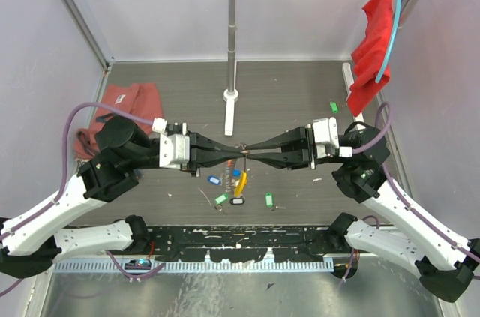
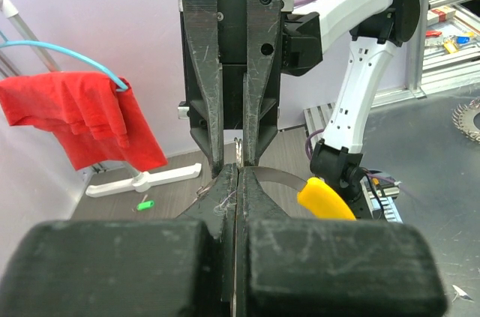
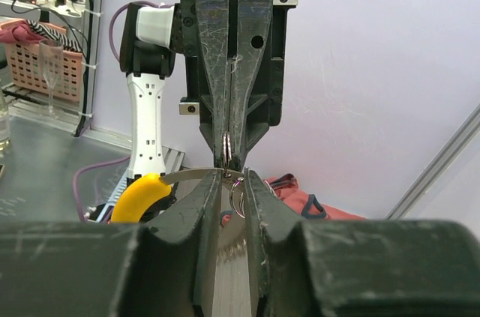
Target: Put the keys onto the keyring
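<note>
My two grippers meet tip to tip above the middle of the table. My left gripper [image 1: 238, 154] [image 2: 236, 173] is shut on the keyring [image 2: 289, 177], a thin silvery band with a curved yellow section [image 2: 324, 201] [image 3: 142, 197] [image 1: 241, 182] hanging below. My right gripper [image 1: 252, 155] [image 3: 232, 182] is slightly open around a flat metal key [image 3: 232, 257] whose small split ring [image 3: 238, 198] sits right at the band's end. Loose keys lie on the table below: blue tags [image 1: 214, 180], green tags [image 1: 220, 198] [image 1: 268, 199], and a black one [image 1: 237, 200].
A white stand [image 1: 231, 96] rises just behind the grippers. A red cloth [image 1: 373, 47] hangs from its rail at the right. A reddish cloth [image 1: 112, 107] lies at the left. One green-tagged key [image 1: 334, 107] lies at the far right.
</note>
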`<state>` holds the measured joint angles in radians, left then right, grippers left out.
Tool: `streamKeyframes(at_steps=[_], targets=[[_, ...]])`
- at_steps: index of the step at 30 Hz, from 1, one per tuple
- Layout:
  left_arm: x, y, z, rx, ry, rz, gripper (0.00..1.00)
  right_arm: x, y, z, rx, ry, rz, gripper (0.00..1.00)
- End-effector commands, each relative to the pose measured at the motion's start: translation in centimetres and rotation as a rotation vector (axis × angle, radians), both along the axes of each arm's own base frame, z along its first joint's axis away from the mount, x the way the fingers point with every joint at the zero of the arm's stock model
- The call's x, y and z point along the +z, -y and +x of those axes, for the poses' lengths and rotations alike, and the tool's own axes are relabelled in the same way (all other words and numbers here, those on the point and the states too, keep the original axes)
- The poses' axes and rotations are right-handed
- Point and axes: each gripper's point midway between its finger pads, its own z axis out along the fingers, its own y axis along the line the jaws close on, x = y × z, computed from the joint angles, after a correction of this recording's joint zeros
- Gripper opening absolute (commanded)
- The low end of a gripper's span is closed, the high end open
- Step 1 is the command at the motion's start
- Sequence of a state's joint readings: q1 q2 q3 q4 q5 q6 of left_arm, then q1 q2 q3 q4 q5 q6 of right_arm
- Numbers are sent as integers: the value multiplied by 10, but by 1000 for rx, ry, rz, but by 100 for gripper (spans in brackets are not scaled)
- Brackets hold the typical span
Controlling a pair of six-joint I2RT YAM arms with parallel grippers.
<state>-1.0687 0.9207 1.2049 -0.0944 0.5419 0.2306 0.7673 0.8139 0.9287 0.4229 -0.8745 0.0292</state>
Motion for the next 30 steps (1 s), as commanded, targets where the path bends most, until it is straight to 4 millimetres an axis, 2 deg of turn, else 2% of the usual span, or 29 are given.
streamKeyframes(at_steps=[1, 20, 27, 30], targets=[[13, -2, -3, -11, 19, -39, 0, 16, 2, -5, 0, 37, 56, 22], [7, 3, 3, 7, 4, -18, 0, 16, 3, -11, 21, 48, 53, 20], [3, 6, 6, 14, -3, -2, 0, 17, 3, -11, 23, 48, 52, 9], [2, 6, 6, 18, -5, 1, 0, 15, 1, -10, 24, 44, 41, 1]])
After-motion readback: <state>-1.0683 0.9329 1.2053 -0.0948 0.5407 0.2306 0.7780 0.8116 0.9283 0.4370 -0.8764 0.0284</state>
